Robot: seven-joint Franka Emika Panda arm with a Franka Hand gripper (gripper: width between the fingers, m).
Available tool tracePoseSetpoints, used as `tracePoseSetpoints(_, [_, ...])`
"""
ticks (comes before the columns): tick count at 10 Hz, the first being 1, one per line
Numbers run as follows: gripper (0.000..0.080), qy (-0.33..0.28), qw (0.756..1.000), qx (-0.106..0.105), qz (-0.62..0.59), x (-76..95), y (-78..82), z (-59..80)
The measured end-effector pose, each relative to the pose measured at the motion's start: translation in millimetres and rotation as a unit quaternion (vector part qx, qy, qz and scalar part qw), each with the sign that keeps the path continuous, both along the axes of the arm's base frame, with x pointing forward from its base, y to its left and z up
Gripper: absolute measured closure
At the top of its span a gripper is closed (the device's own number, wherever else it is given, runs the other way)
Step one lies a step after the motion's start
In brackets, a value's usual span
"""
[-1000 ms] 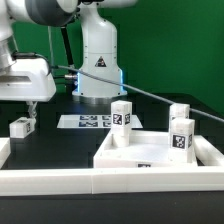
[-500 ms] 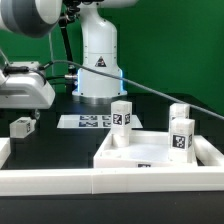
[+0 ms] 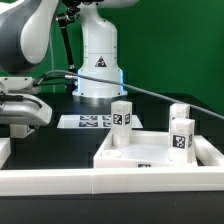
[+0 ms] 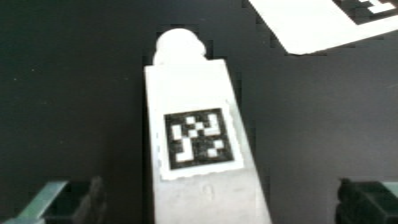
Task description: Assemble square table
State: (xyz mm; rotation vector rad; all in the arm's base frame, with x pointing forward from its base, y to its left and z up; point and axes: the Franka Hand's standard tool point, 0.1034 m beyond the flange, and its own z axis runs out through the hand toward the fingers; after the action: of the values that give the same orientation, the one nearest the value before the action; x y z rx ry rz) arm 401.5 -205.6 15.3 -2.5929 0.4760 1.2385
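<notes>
Open gaps either side of leg (image 4: 192, 120)

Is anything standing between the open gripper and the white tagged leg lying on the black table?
Nothing visible does. In the wrist view the short white plastic block leg with a black-and-white tag lies uncovered on the black table, between the fingers of the open gripper.
</notes>
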Motion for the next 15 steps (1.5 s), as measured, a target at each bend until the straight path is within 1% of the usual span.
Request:
tracePoseSetpoints(4, [0.015, 0.005, 1.0, 0.001, 0.0, -2.9, 0.9, -4.4])
tracePoseSetpoints(8, [0.015, 0.002, 1.0, 0.003, 0.004, -1.2, 5.8, -7.5])
tracePoseSetpoints(9, [0.0273, 0.002, 1.0, 0.003, 0.004, -1.1, 6.0, -7.5])
tracePoseSetpoints(10, [0.0416, 0.003, 1.0, 0.003, 0.005, -1.2, 6.4, -7.7])
tracePoseSetpoints(11, [0.0416, 0.003, 1.0, 0.003, 0.005, -1.5, 6.4, -7.7])
tracePoseSetpoints(12, [0.0485, 0.003, 1.0, 0.003, 0.004, -1.6, 6.2, -7.7])
tracePoseSetpoints(15, [0.0485, 0.003, 1.0, 0.003, 0.004, -1.5, 6.0, -7.7])
